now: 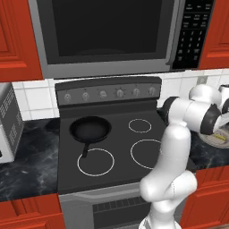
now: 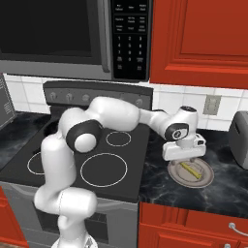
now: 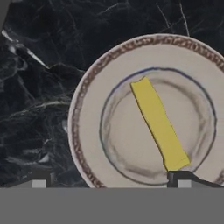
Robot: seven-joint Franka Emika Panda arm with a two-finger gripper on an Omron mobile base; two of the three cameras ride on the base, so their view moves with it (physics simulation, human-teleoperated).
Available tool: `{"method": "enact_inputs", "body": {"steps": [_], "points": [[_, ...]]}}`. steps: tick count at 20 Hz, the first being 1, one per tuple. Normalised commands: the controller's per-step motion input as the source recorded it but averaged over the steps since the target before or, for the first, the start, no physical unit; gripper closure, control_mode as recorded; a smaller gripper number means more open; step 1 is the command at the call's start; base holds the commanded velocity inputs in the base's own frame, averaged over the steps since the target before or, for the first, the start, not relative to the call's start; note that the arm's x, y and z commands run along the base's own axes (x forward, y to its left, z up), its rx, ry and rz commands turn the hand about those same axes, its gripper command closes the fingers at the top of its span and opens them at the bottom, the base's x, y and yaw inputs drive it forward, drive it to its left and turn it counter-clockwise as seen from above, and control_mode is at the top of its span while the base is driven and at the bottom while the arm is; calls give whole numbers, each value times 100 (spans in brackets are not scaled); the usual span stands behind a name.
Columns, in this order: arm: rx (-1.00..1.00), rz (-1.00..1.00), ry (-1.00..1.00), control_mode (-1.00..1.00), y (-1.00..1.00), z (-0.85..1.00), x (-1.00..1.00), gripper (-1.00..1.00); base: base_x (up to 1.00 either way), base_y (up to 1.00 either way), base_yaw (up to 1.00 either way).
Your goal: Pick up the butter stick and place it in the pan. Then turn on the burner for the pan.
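Observation:
The butter stick [image 3: 159, 123], a pale-yellow bar, lies slantwise on a round grey plate [image 3: 87, 92] with a brown patterned rim. My gripper [image 3: 111, 181] hangs right above the plate, open, with nothing between its fingers; one fingertip [image 3: 183, 178] shows just past the butter's near end. From the right base the gripper [image 2: 181, 157] hovers over the plate [image 2: 206, 178] and butter stick [image 2: 191, 169] on the dark counter right of the stove. The black pan [image 1: 90, 129] sits on the rear left burner, handle toward the front.
A row of knobs [image 1: 103, 94] lines the stove's back panel under the microwave [image 1: 107, 31]. A toaster [image 2: 240, 138] stands at the far right of the counter. A white appliance [image 1: 6, 120] stands left of the stove.

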Motion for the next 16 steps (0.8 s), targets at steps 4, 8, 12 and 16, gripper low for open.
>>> {"method": "enact_inputs", "body": {"steps": [4,8,12,16], "points": [[0,0,9,-100,-15,-3,11,-100,0,0,0],[0,0,6,-100,-9,-11,3,-100,0,0,0],[2,0,2,-100,-13,-23,0,-100,0,0,0],[0,1,0,-100,-6,-29,0,-100,0,0,0]]}}
